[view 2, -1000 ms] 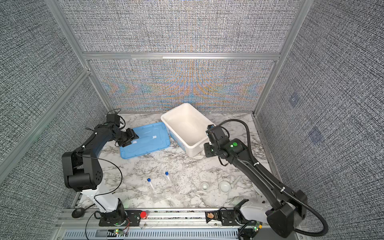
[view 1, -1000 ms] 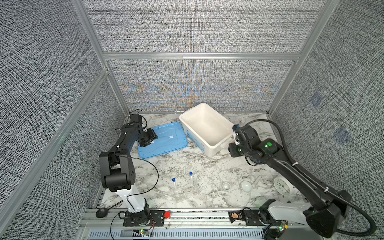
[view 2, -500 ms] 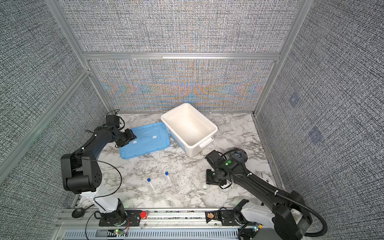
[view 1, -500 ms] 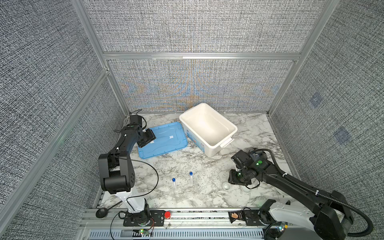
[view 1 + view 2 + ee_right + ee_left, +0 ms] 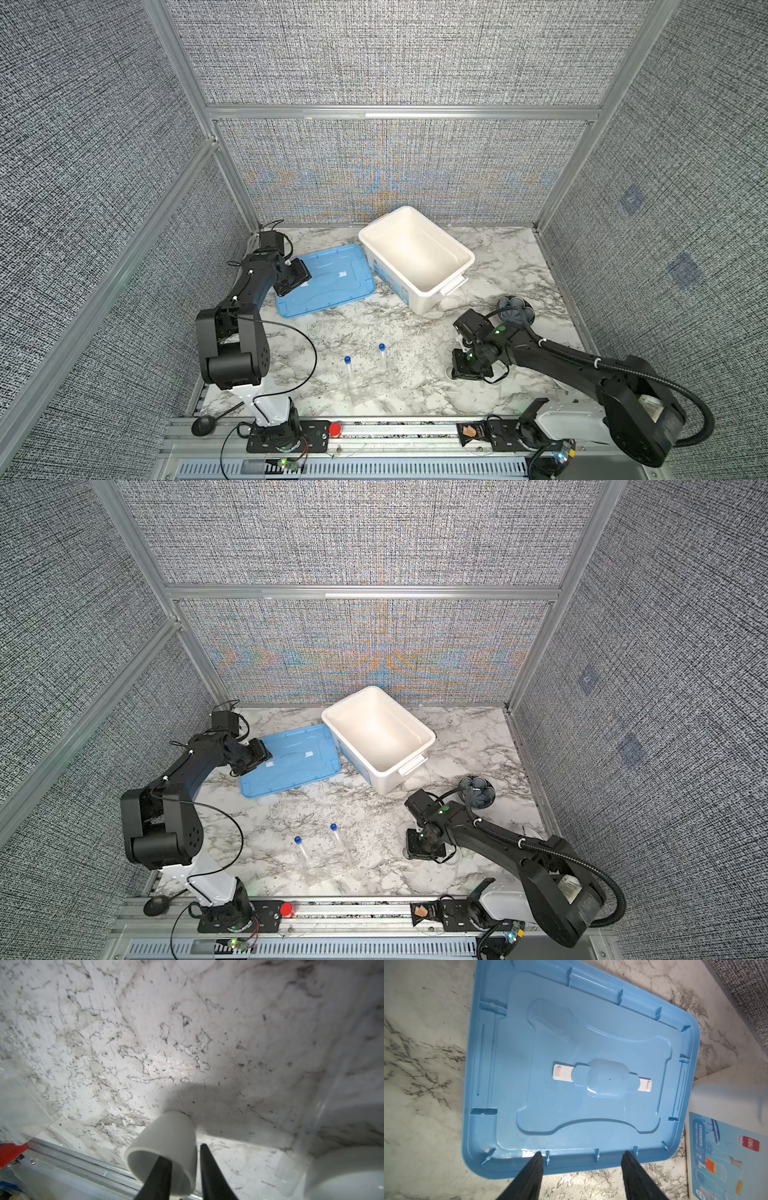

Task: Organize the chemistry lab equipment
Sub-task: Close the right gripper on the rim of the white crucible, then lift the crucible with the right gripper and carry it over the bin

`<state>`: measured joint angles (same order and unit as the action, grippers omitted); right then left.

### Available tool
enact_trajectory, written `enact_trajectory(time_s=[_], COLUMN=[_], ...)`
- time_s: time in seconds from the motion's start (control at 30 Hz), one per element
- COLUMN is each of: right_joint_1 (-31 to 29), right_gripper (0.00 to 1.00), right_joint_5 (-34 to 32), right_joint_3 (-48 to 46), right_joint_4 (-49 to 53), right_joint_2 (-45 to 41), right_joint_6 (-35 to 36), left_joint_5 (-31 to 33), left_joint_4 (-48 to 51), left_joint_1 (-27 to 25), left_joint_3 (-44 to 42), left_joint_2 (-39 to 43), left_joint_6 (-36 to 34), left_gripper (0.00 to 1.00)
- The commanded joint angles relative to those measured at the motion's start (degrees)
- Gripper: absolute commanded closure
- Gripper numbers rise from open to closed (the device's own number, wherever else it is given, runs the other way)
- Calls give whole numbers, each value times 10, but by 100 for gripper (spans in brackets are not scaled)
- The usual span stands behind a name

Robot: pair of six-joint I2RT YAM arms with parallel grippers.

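My right gripper [image 5: 182, 1151] is low at the table's front right [image 5: 467, 368] and shut on a small white bowl [image 5: 166, 1132], one finger inside it and one against its outer wall. The bowl is tilted on the marble. Beside it, a second white bowl [image 5: 349, 1172] shows at the edge of the right wrist view. Two slim clear tubes with blue caps [image 5: 348, 365] [image 5: 383, 355] lie near the front middle in both top views [image 5: 300, 848]. My left gripper [image 5: 582, 1154] stands open over the near edge of the blue lid [image 5: 581, 1043]. The pestle-like stick is out of view.
An open white bin [image 5: 415, 249] stands at the back middle, with the blue lid [image 5: 332, 278] flat on the marble to its left. A dark round holder [image 5: 515, 309] sits behind the right arm. The metal rail [image 5: 374, 430] runs along the front edge.
The right arm swung from beside the white bin down to the front right, and its jaws closed on the small white bowl. The left arm barely moved.
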<state>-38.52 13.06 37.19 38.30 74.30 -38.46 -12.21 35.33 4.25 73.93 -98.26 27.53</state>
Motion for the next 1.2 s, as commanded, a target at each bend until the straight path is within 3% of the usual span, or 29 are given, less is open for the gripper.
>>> enact_trajectory(time_s=[0.0, 0.23, 0.53, 0.8, 0.93, 1.17], right_joint_1=[-1, -1, -1, 10, 46, 79], right_gripper=[84, 100, 100, 100, 100, 100], right_joint_5=[-2, -35, -106, -222, -192, -124], right_joint_3=[0, 8, 64, 224, 341, 616], right_joint_4=[-11, 9, 55, 94, 99, 150], right_joint_2=[1, -38, -116, -137, -76, 157], right_joint_6=[-7, -13, -1, 90, 171, 327], left_joint_5=[-6, 2, -6, -14, -18, -20], left_joint_4=[2, 13, 14, 17, 27, 32], left_joint_1=[0, 0, 0, 0, 0, 0], left_joint_3=[7, 18, 14, 13, 17, 2], left_joint_2=[0, 6, 11, 14, 18, 34], left_joint_6=[0, -5, -7, -3, -4, -1], left_gripper=[38, 38, 38, 38, 38, 38])
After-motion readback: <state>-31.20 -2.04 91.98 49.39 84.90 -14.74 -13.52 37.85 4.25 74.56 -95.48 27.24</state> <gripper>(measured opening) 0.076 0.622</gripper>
